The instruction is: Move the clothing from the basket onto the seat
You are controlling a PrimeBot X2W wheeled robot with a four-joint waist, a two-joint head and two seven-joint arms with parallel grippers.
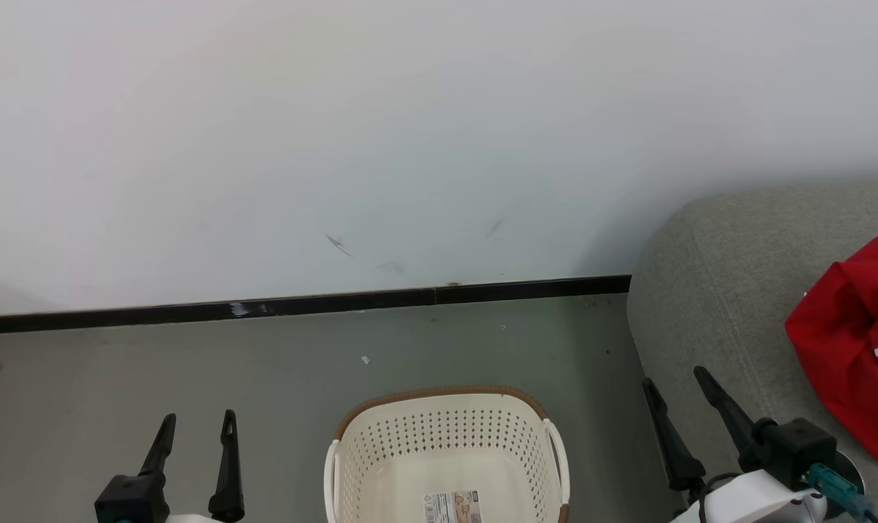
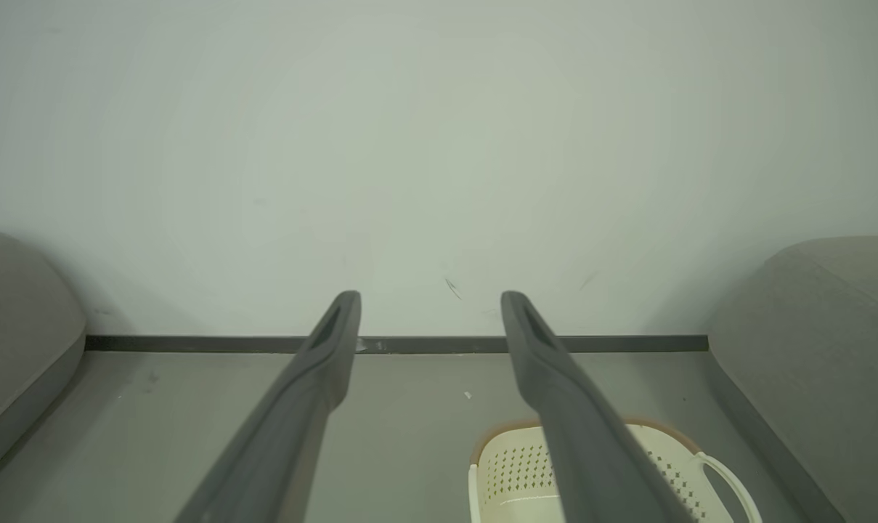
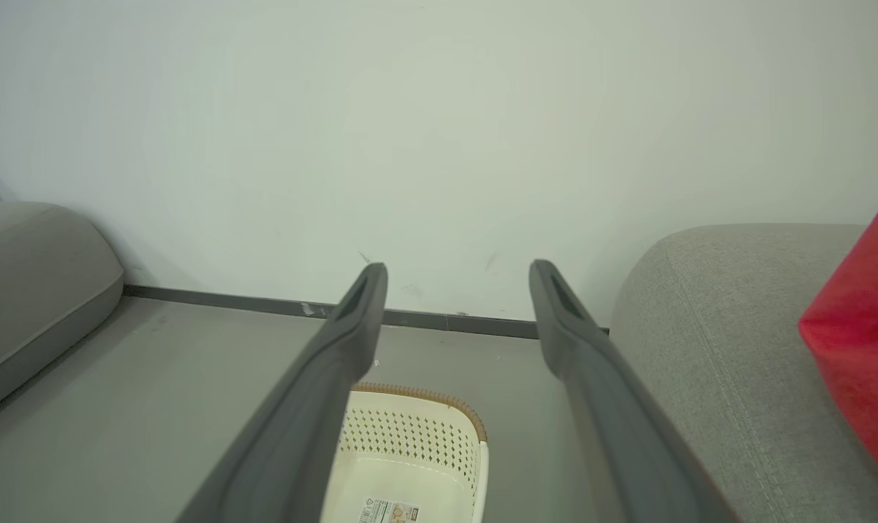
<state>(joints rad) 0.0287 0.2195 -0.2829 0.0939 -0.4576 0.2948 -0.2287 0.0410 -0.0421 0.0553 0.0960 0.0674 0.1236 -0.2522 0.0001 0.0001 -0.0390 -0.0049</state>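
Your left claw [image 1: 198,418] and right claw [image 1: 674,378] gape wide, empty. The clothing [image 1: 852,341] lies on the seat [image 1: 714,290]; check the basket [image 1: 446,396] for leftovers at its hidden near end

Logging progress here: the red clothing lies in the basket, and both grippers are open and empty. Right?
Not quite. The clothing lies on the seat, not in the basket, whose floor shows a label; the head view shows this. The left gripper and right gripper are indeed open and empty.
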